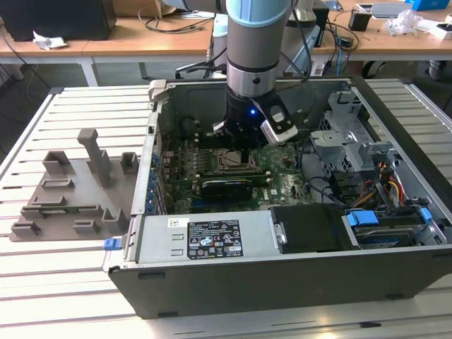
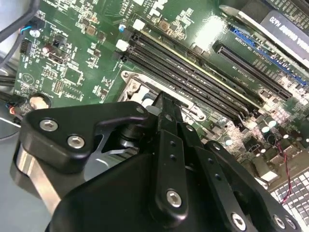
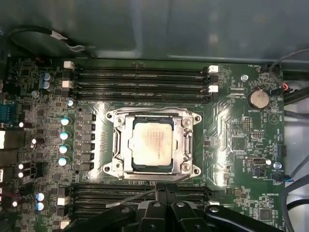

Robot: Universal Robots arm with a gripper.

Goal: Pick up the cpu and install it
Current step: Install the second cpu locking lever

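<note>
A workshop bench made of slatted aluminium profiles is seen in the exterior view, with an opened desktop computer case laid flat on it and a grey moulded fixture tray parked on the exterior view's left. Inside the case, the green motherboard is exposed, and the cpu is found sitting in the middle of the socket frame, between the two banks of memory slots, so it looks pretty much seated already. The gripper is held low over the board just beside the socket; its fingers appear drawn close together with nothing between them, though the tips are partly hidden, so that is offered as a best read. As for handling: the chip is judged to be light, stiff and flat, with a smooth metal lid that could be slippery. The underside contacts and the socket pins would be easily damaged, so it is best taken by opposite edges, kept level, never pressed down.
</note>
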